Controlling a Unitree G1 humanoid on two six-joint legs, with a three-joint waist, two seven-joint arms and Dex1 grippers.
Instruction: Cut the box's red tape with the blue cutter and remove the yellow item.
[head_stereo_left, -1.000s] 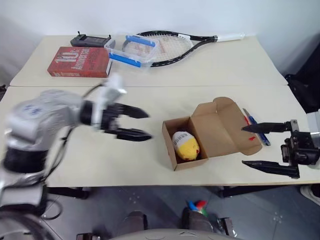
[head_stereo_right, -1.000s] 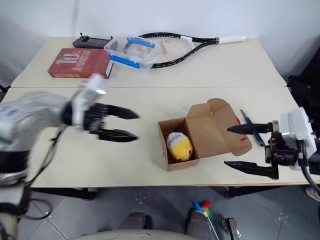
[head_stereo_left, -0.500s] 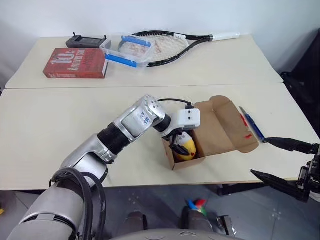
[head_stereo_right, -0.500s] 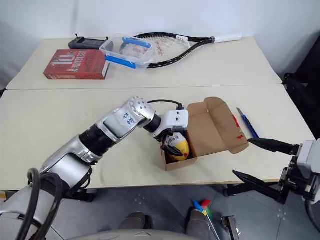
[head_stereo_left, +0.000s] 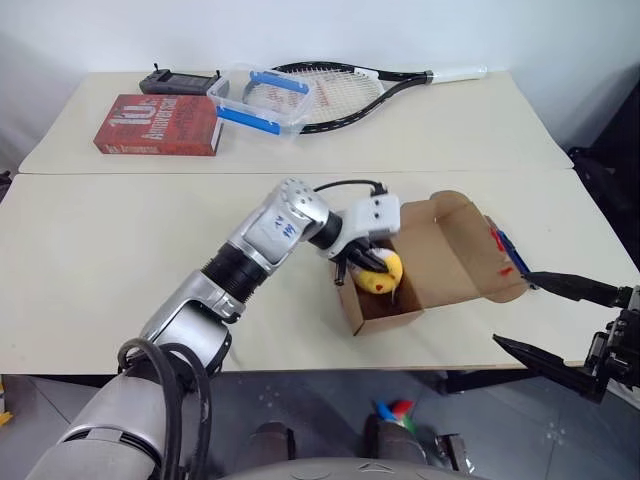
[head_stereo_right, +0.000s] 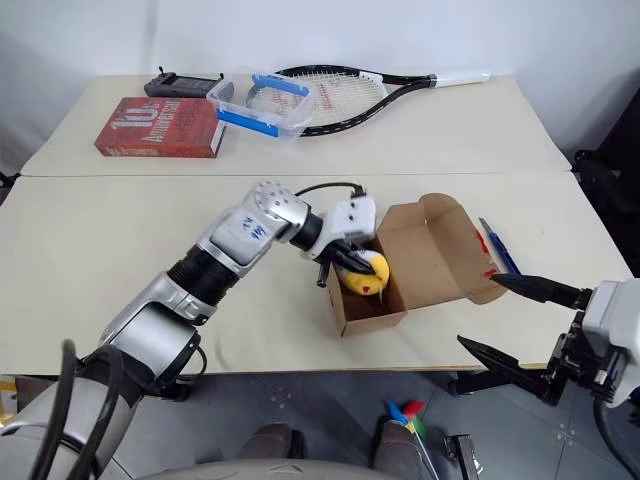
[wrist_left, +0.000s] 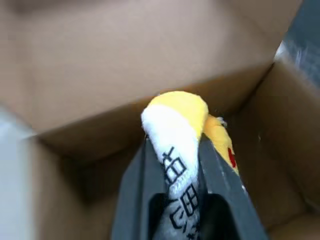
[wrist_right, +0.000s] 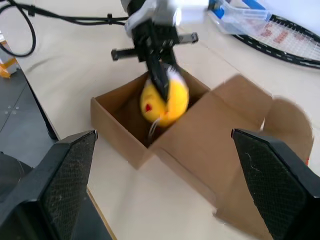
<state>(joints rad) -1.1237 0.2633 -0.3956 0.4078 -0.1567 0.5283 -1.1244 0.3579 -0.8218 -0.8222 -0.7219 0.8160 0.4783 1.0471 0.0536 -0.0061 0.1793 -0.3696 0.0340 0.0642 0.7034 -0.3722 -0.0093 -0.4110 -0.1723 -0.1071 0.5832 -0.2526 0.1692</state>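
The brown box (head_stereo_left: 387, 314) stands open near the table's front edge, its lid flap folded back to the right. Torn bits of red tape (head_stereo_left: 498, 241) cling to that flap. My left gripper (head_stereo_left: 366, 263) reaches into the box from the left and is shut on the yellow item (head_stereo_left: 384, 273), pinching its white label (wrist_left: 175, 150) between the fingers (wrist_left: 137, 190). The yellow item sits high at the box's rim (wrist_right: 165, 97). The blue cutter (head_stereo_right: 497, 249) lies on the table just right of the flap. My right gripper (head_stereo_right: 476, 309) hangs open at the front right, apart from the box.
On the far table lie a red book (head_stereo_left: 158, 124), a clear tub with blue handles (head_stereo_left: 262, 98), a tennis racket (head_stereo_left: 340, 85) and a dark device (head_stereo_left: 180, 80). The table's front edge runs just below the box.
My left arm swung right from the table's middle into the box, and its fingers closed on the yellow item. The right gripper stays open at the front right.
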